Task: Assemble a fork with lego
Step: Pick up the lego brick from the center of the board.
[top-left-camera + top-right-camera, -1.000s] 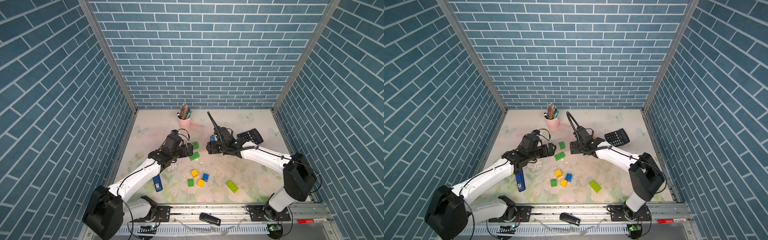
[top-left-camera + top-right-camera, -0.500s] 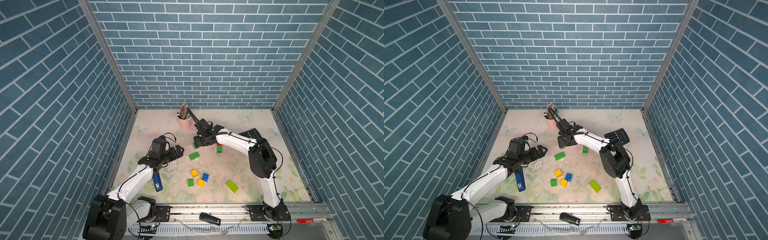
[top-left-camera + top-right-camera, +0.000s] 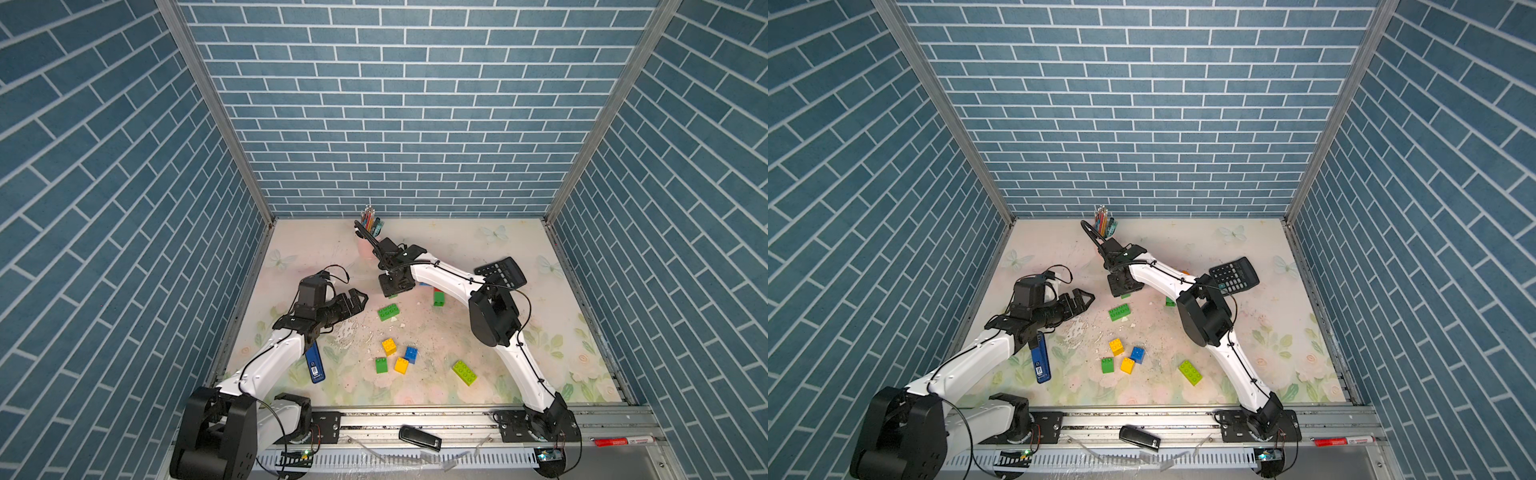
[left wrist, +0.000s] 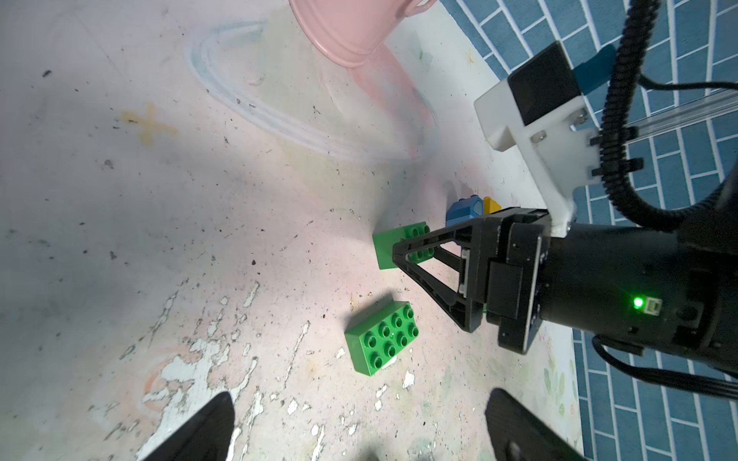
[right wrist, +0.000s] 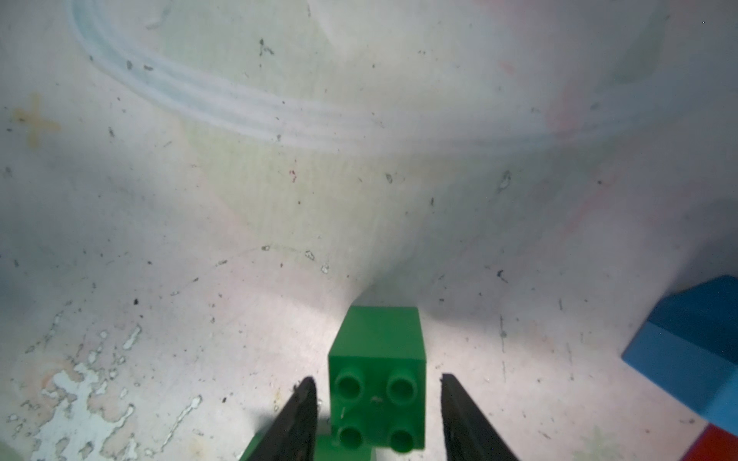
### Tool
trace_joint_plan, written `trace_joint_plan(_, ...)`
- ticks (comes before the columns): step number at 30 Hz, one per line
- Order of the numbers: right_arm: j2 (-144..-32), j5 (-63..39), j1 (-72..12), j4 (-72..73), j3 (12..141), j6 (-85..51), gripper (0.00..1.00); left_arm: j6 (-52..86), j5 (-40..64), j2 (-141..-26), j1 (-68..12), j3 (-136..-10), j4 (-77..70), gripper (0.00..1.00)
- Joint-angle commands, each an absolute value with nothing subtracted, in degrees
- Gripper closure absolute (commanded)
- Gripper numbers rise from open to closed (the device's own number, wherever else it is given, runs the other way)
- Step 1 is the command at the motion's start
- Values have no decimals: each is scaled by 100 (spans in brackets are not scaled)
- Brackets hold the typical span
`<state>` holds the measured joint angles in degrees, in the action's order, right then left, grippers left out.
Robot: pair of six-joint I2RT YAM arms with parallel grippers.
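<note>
My right gripper (image 5: 376, 381) is open and straddles a green square lego brick (image 5: 377, 383) on the table, with a narrow gap on each side. Both top views show this gripper (image 3: 395, 289) (image 3: 1123, 289) near the pink cup. From the left wrist view it (image 4: 403, 255) hangs over that brick (image 4: 387, 247). My left gripper (image 3: 353, 301) (image 4: 359, 431) is wide open and empty, left of a green oblong brick (image 3: 388, 311) (image 4: 381, 337). Loose yellow (image 3: 389, 345), blue (image 3: 411, 354), green (image 3: 381, 365), orange-yellow (image 3: 401, 365) and lime (image 3: 464, 372) bricks lie nearer the front.
A pink pencil cup (image 3: 368, 245) stands at the back, just behind the right gripper. A calculator (image 3: 500, 272) lies at the back right. A green brick stack (image 3: 438, 298) sits under the right forearm. A blue stick-shaped device (image 3: 316, 368) lies beside the left arm.
The right arm swung left and back from the table's middle onto the green square brick, and its jaws narrowed. The left arm drew back to the left, away from the green bricks.
</note>
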<state>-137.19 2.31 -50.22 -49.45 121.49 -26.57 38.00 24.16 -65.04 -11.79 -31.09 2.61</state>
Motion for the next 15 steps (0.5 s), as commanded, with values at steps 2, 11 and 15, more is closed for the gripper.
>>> trace_joint_plan(2, -13893, 471, -5045, -5416, 12392, -2551, 53, 3772, 2520, -6573, -1133, -3065, 135, 1)
trace_joint_plan(11, -14080, 497, -5044, -5544, 12756, -2483, 67, 3707, 2517, -6614, -1130, -3105, 182, 1)
trace_joint_plan(15, -14063, 517, -5035, -5577, 12825, -2444, 70, 3611, 2446, -6546, -1134, -3139, 368, 1)
